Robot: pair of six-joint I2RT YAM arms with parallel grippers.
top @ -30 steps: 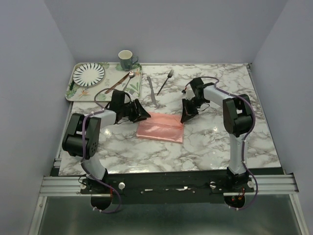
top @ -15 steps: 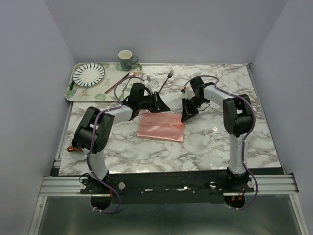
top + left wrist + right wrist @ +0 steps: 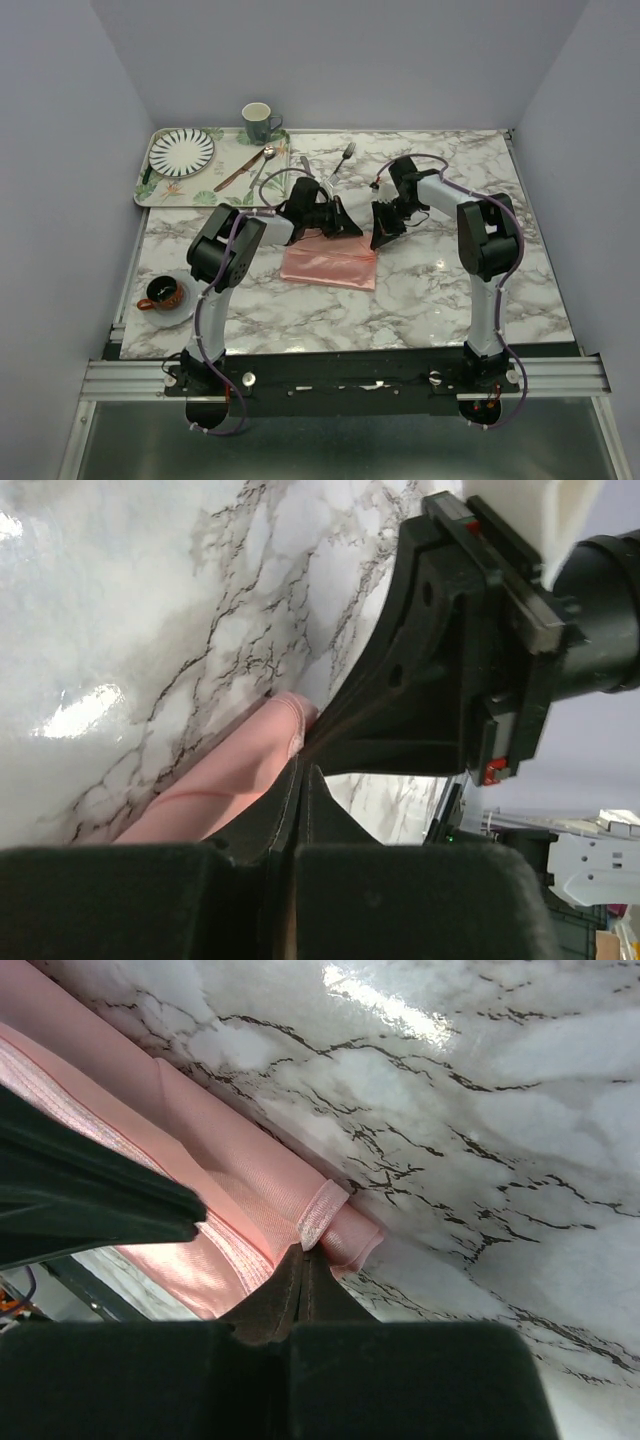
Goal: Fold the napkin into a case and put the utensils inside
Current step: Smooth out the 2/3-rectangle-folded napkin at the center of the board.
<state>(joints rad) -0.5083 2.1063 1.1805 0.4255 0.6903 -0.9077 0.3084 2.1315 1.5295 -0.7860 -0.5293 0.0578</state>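
The salmon-pink napkin [image 3: 326,266] lies folded into a rectangle on the marble, with both grippers meeting at its far right corner. In the right wrist view my right gripper [image 3: 303,1252] is shut on the hem of the napkin [image 3: 240,1185]. My left gripper [image 3: 303,762] is shut too, its tips pinched at the edge of the napkin [image 3: 225,785], opposite the right arm's black fingers [image 3: 400,715]. From above, the left gripper [image 3: 354,227] and right gripper [image 3: 377,241] almost touch. The fork [image 3: 345,156] lies beyond them. The knife [image 3: 306,164] is partly hidden by the left arm.
A patterned tray [image 3: 158,190] at the back left holds a striped plate [image 3: 181,150], a spoon [image 3: 264,163] and a brown-handled utensil [image 3: 236,174]. A mug [image 3: 258,122] stands on its back right corner. A brown cup on a saucer [image 3: 162,294] sits near the left edge.
My left arm swung right across the napkin's far edge to its right corner and its jaws closed there. The brown cup came into view. The right gripper held still.
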